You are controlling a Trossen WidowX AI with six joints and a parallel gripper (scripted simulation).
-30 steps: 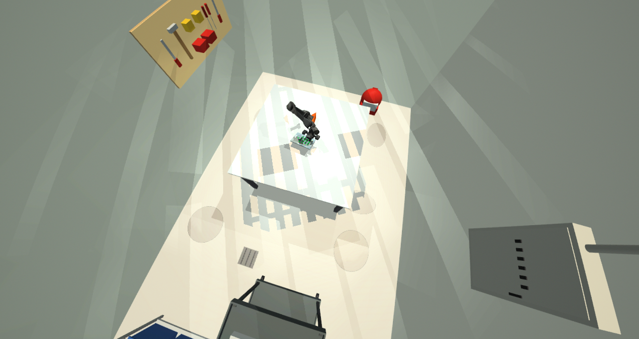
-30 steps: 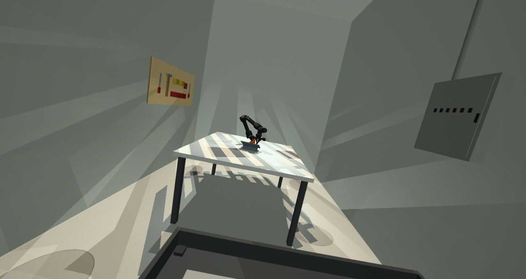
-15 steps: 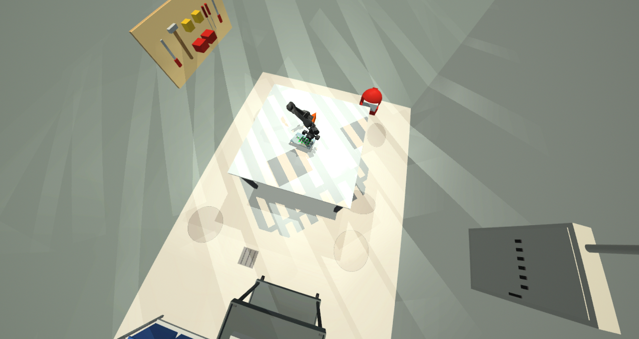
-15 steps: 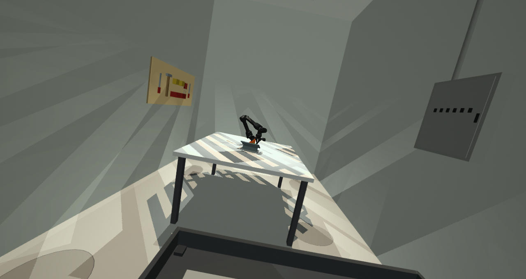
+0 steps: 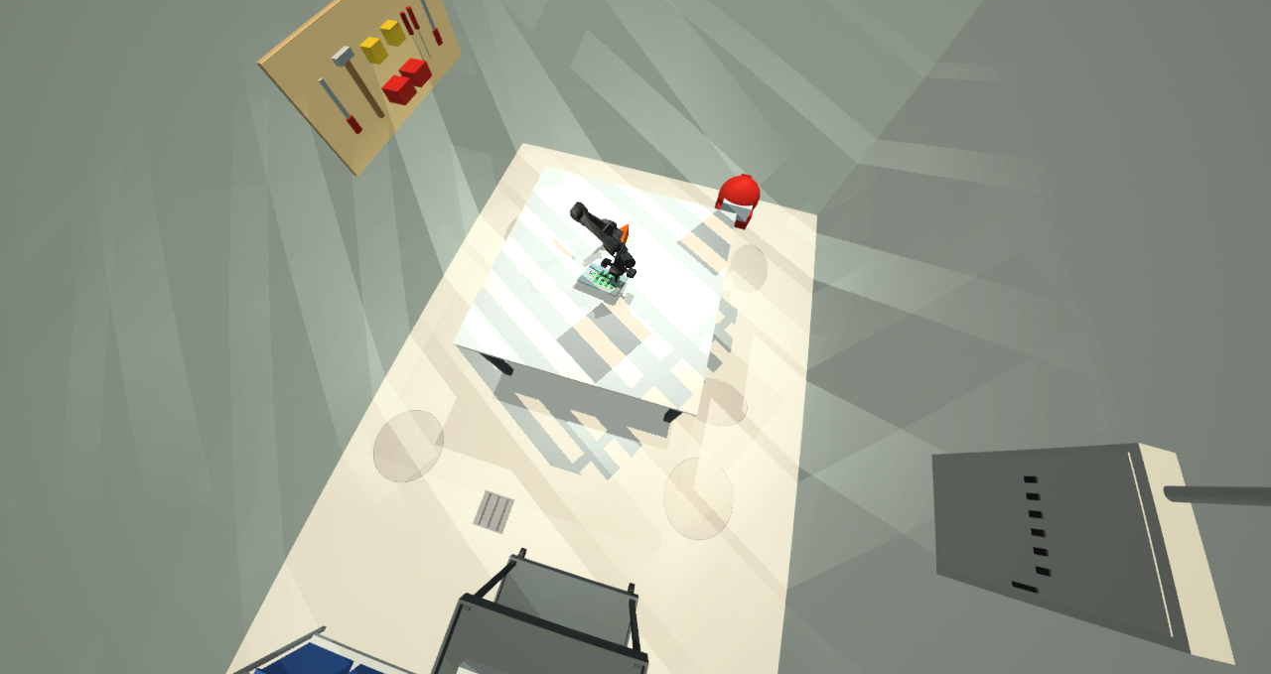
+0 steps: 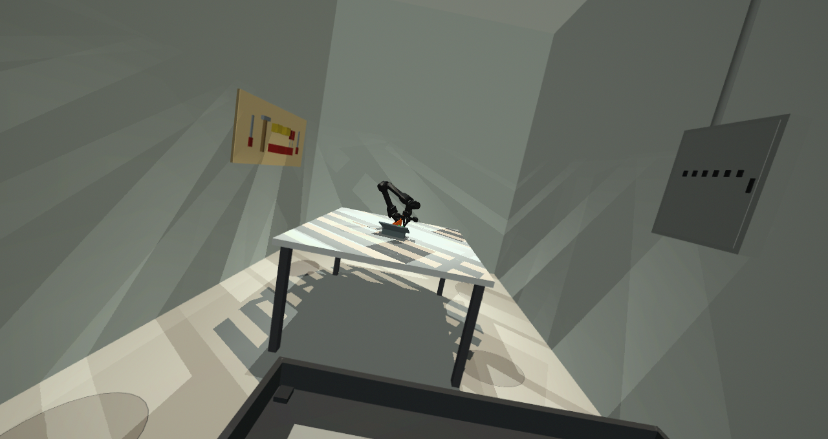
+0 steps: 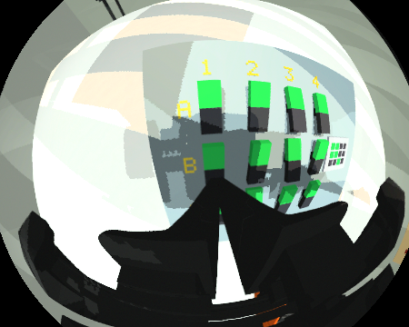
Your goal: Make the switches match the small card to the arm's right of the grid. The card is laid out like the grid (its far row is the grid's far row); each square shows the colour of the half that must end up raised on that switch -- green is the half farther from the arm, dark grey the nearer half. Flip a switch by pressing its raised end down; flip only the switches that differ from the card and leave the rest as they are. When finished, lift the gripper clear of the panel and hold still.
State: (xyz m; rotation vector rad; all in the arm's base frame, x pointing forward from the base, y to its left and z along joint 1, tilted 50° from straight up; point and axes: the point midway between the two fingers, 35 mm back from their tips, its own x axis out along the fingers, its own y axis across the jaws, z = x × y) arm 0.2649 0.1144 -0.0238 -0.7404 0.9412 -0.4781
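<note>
The switch panel point(image 5: 588, 284) point(image 6: 393, 229) point(image 7: 168, 79) lies on the table point(image 5: 533, 333) point(image 6: 347, 242) in front of the arm. In the wrist view its rocker switches stand in columns 1 to 4, with rows A and B marked; each is green on the far half and dark grey on the near half. The small card point(image 7: 338, 153) lies at the panel's right edge. My gripper point(image 7: 217, 183) point(image 5: 613, 272) is shut and empty. Its tips sit low on the near end of switch B1 point(image 7: 214, 156), hiding that dark half. Switch A1 point(image 7: 210, 104) lies just beyond. The nearest row is partly hidden by the fingers.
The arm's own base is orange. A red object point(image 5: 737, 195) sits on the floor past the table's far right corner. A tool board point(image 5: 359, 66) hangs on the left wall. A grey cabinet point(image 5: 1058, 537) is on the right.
</note>
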